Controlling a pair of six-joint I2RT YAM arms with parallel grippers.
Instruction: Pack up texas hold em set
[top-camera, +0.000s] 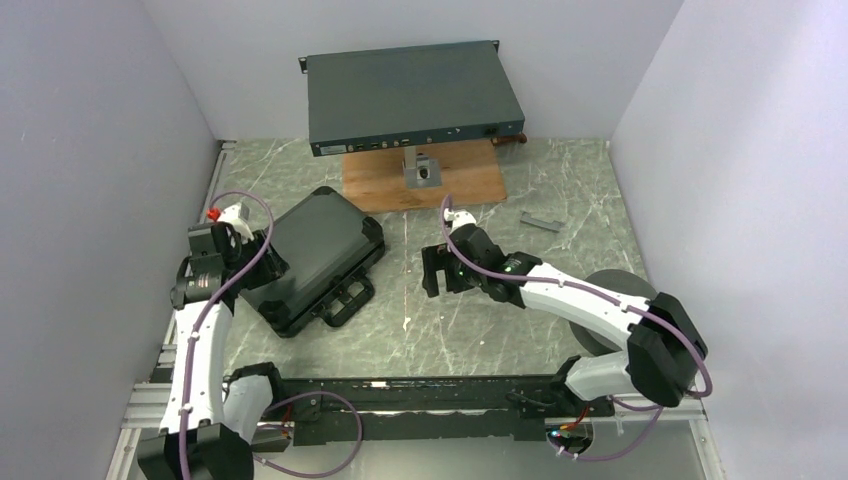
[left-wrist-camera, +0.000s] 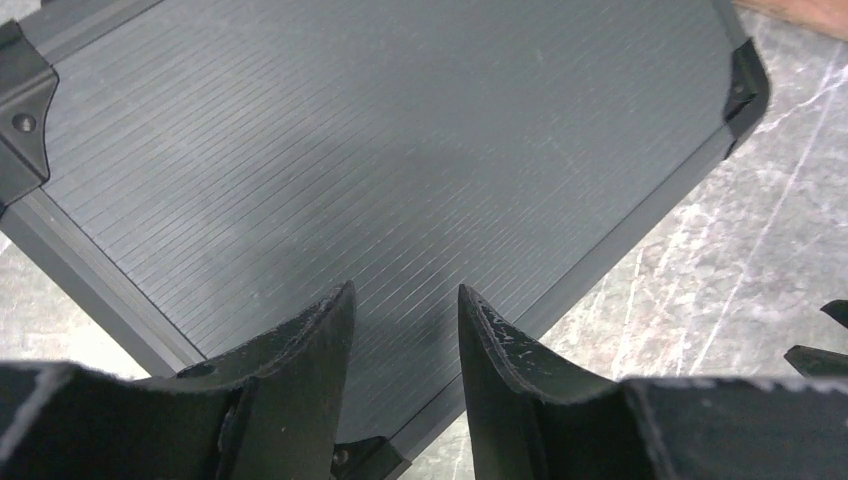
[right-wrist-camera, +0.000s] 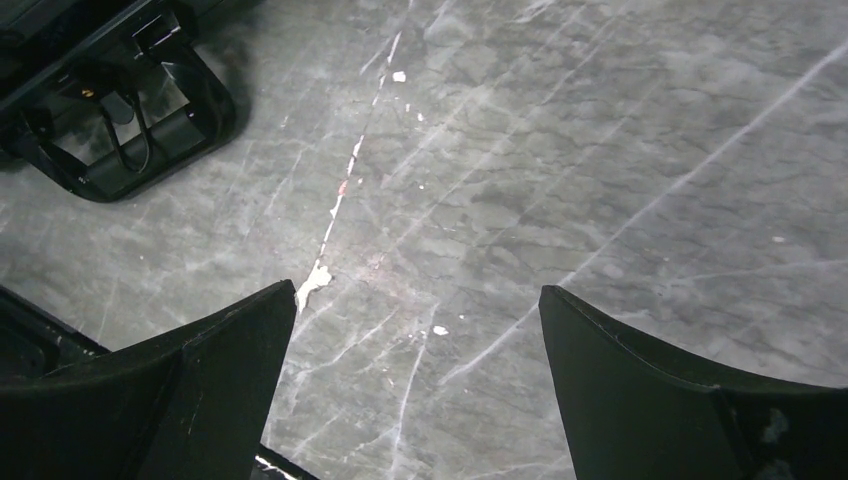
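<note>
The black case (top-camera: 320, 255) lies shut and flat on the table at the left, its handle (top-camera: 345, 298) pointing toward the near side. Its ribbed lid (left-wrist-camera: 380, 160) fills the left wrist view. My left gripper (top-camera: 262, 264) hovers over the case's near-left part, its jaws (left-wrist-camera: 405, 300) a little apart with nothing between them. My right gripper (top-camera: 433, 272) is wide open and empty (right-wrist-camera: 418, 300) over bare table just right of the handle (right-wrist-camera: 140, 130). No chips, dice, disc or triangle marker are in view.
A big flat grey rack unit (top-camera: 410, 95) rests on a wooden board (top-camera: 380, 185) at the back, with a small grey bracket (top-camera: 425, 172). A small grey bar (top-camera: 540, 222) lies at the right. A dark foam ring (top-camera: 612, 292) sits under my right arm.
</note>
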